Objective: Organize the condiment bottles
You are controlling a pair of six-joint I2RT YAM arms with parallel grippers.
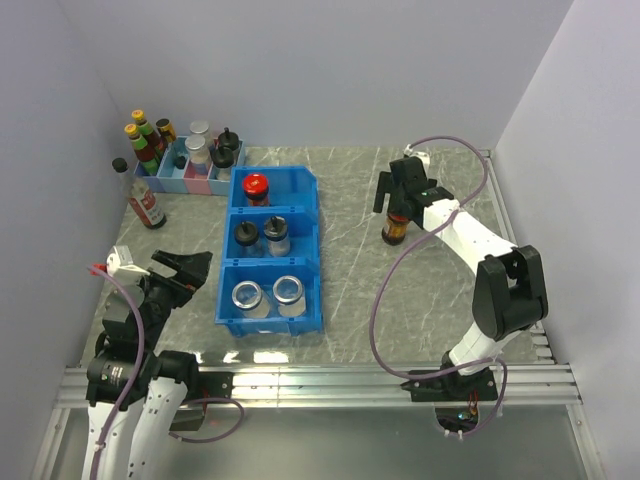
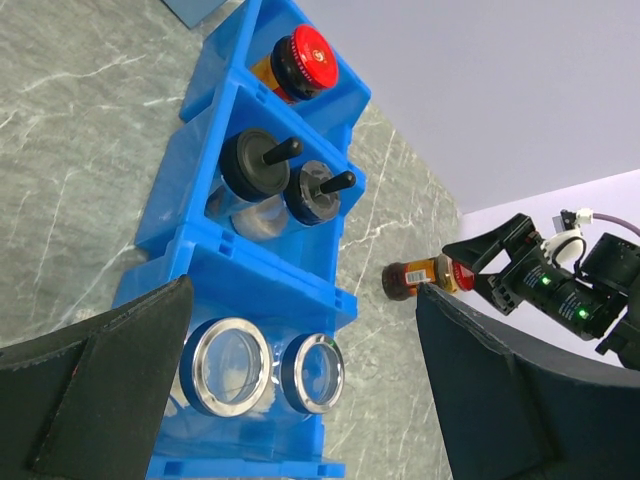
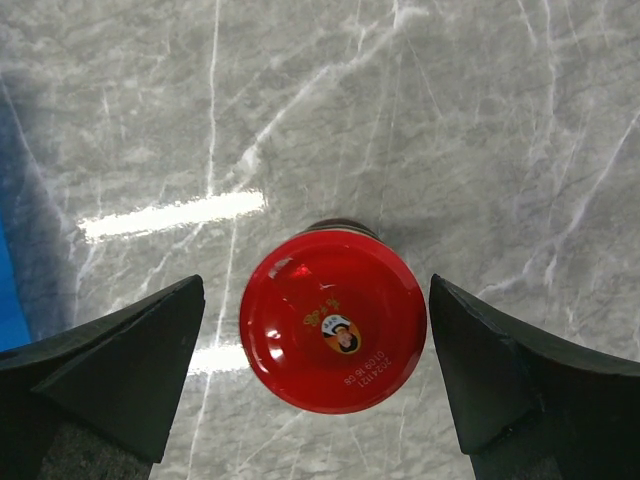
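1. Closing off-centre is the first risk we see: the right end effector (image 1: pixel 396 205) hangs over the loose red-lidded jar (image 3: pixel 333 325) with its jaws spread and gripping nothing; in the wrist view the lid sits almost against one finger with a gap at the other, so a squeeze could shove or tip the jar.
2. Gripping only the smooth lid, we judge, could let the jar slip on the lift.
3. Carrying it low could clip the wall of the blue bin (image 1: pixel 270 327), or knock the jar already in the far compartment.
4. That loose jar appears to stand upright on the surface (image 1: pixel 400 290), well to the right of the bin.
5. The bin has three compartments: the far one holds one red-lidded jar (image 1: pixel 256 187); the middle holds two black-capped shakers (image 1: pixel 246 237); the near holds two glass jars (image 1: pixel 247 297) with silver lids.
6. The left end effector (image 1: pixel 185 272) hovers released and empty just left of the bin.
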